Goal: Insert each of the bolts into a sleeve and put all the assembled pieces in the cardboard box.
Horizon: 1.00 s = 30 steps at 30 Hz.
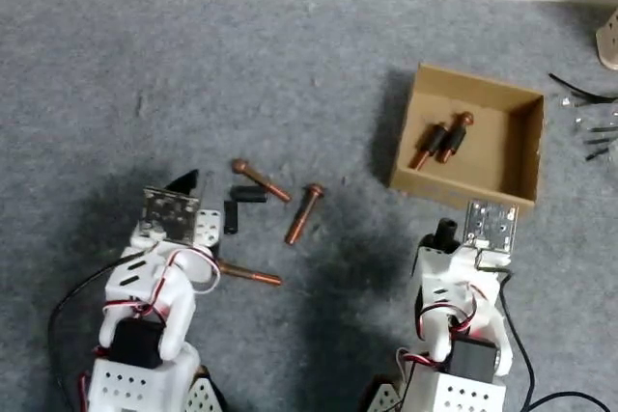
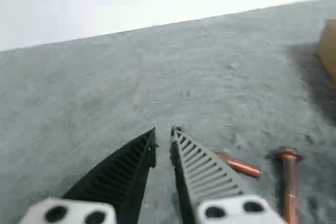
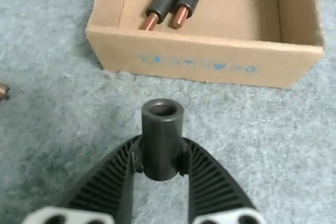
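Note:
The cardboard box (image 1: 526,147) stands at the right with two bolt-and-sleeve pieces (image 1: 441,142) inside; it is also seen in the right wrist view as the box (image 3: 205,59) with the pieces (image 3: 176,1). My right gripper (image 1: 444,238) is just in front of the box, shut on an upright black sleeve (image 3: 161,129). Three copper bolts (image 1: 261,180) (image 1: 304,212) (image 1: 249,275) and two black sleeves (image 1: 248,194) (image 1: 230,216) lie loose at centre left. My left gripper (image 1: 185,182) hovers beside them, its fingers (image 2: 197,166) a narrow slit apart with nothing between them.
Grey carpet (image 1: 290,74) covers the table. Loose black cables (image 1: 589,123) and a pale object (image 1: 608,41) lie at the far right edge. A bolt (image 2: 287,182) and another bolt's shank (image 2: 239,165) lie just past my left fingers.

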Each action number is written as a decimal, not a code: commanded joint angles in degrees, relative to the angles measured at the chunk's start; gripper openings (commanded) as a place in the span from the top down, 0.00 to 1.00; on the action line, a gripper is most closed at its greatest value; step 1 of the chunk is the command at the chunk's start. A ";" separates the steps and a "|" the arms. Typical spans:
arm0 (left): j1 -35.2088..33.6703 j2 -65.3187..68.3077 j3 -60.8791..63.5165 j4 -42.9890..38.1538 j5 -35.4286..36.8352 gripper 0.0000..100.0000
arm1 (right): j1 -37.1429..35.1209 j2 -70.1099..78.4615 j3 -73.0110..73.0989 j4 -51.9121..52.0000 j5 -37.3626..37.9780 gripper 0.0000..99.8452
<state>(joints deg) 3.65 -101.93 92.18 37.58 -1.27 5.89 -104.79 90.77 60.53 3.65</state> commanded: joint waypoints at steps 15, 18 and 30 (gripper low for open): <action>10.77 48.66 -14.90 -17.58 -4.92 0.94 | 0.48 -0.57 0.40 -5.32 -0.35 1.00; 10.86 64.92 -22.29 -20.75 -4.84 0.94 | 0.48 -0.57 0.40 -5.49 -0.35 1.00; 15.52 92.88 -50.15 -4.48 -5.10 0.93 | 0.48 -0.57 0.48 -5.58 -0.35 1.00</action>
<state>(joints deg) 16.40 -10.51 50.07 27.56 -6.20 5.89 -104.79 91.47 57.10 3.65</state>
